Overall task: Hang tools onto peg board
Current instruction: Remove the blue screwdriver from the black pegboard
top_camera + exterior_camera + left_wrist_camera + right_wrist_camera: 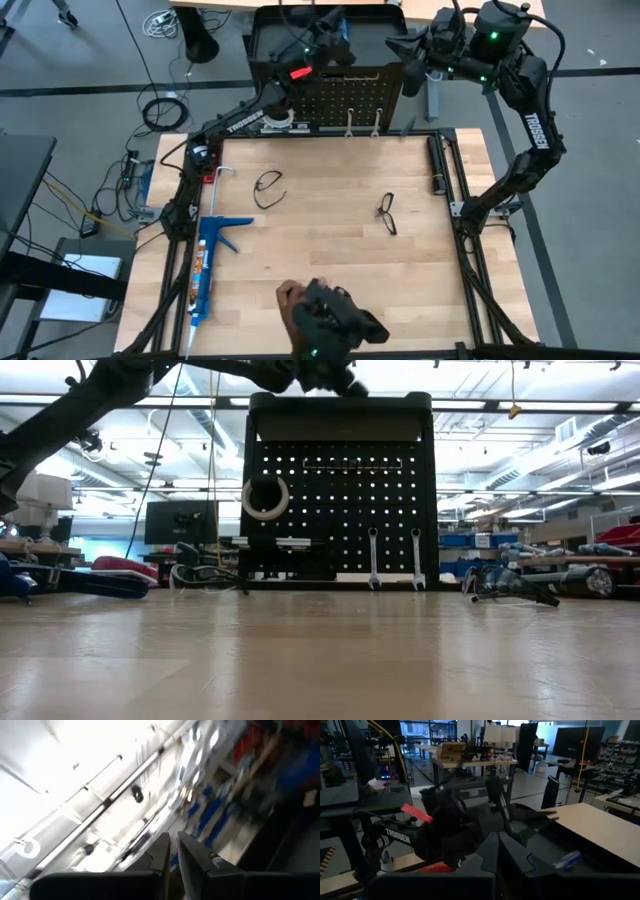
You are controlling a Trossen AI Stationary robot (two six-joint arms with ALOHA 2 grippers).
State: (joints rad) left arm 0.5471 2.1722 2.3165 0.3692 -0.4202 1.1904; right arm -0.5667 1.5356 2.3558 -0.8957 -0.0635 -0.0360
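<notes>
The left gripper [335, 48] sits at the top centre of the high view, raised above the top edge of the peg board [350, 100]; in its own wrist view its two dark fingers [161, 855] stand nearly together with only a thin slit between them and nothing held (that view is smeared and shows mostly ceiling lights). The right gripper [412, 75] is in the upper right of the high view, just beside the board's upper right corner, and its wrist view shows the fingers [487, 852] close together and empty, with the left arm [440, 832] across from it. On the board, in the low view, a white tape roll [265, 498] hangs at the upper left of the panel, and two silver wrenches [373, 558] and [417, 558] hang side by side at the lower right. On the wooden table [330, 260], one pair of safety glasses [268, 187] lies left of centre and a second pair of glasses [388, 213] lies right of centre, well apart from each other. A long blue caulking gun [207, 262] lies along the table's left edge. At the bottom centre of the high view a person's hand [290, 296] shows beside a dark device [335, 318].
</notes>
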